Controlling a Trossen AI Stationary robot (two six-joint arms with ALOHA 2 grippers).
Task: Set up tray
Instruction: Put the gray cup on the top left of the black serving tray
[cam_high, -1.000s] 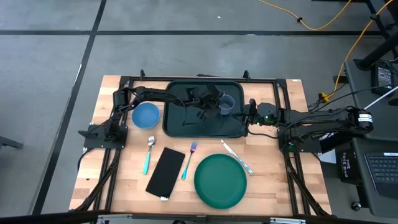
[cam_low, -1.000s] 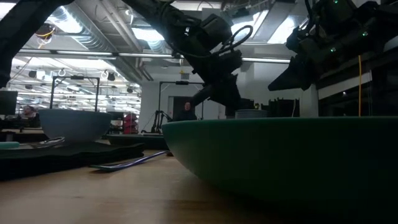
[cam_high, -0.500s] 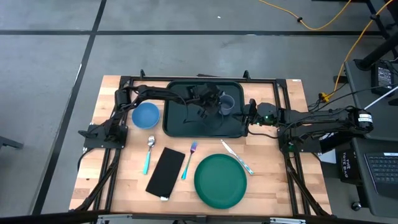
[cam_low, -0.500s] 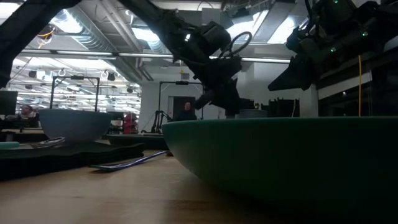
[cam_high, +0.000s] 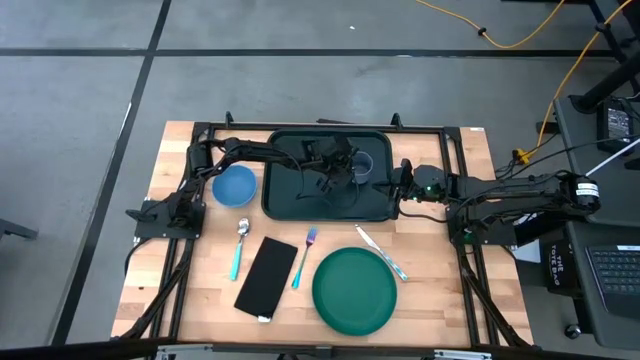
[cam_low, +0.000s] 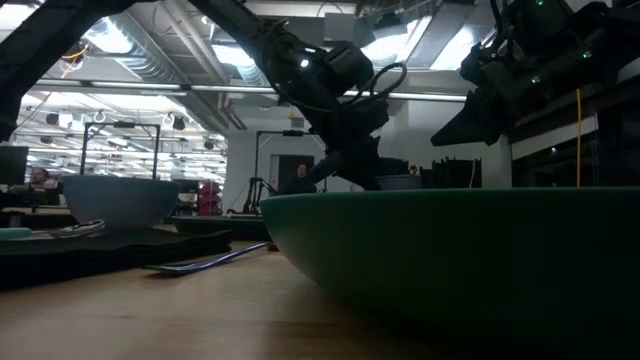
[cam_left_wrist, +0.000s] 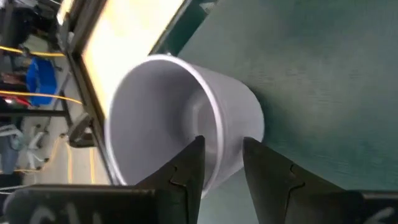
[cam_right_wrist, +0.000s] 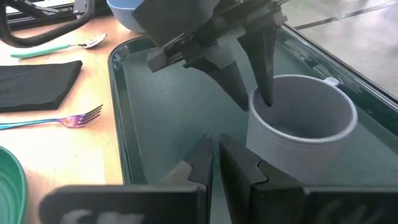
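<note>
Green tray (cam_high: 300, 195) lies at the 12 o'clock side of the wooden surface (cam_high: 210, 270), a grey cup (cam_high: 362, 166) standing in it.
Left claw (cam_right_wrist: 252, 84) straddles the cup's rim, one finger inside, one outside. Right claw (cam_right_wrist: 214, 158), its fingers nearly together and holding nothing, hovers over the tray's 3 o'clock edge.

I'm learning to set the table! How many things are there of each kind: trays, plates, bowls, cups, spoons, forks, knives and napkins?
Tray: 1
Plate: 1
Bowl: 1
Cup: 1
Spoon: 1
Fork: 1
Knife: 1
Black napkin: 1
Total: 8
</note>
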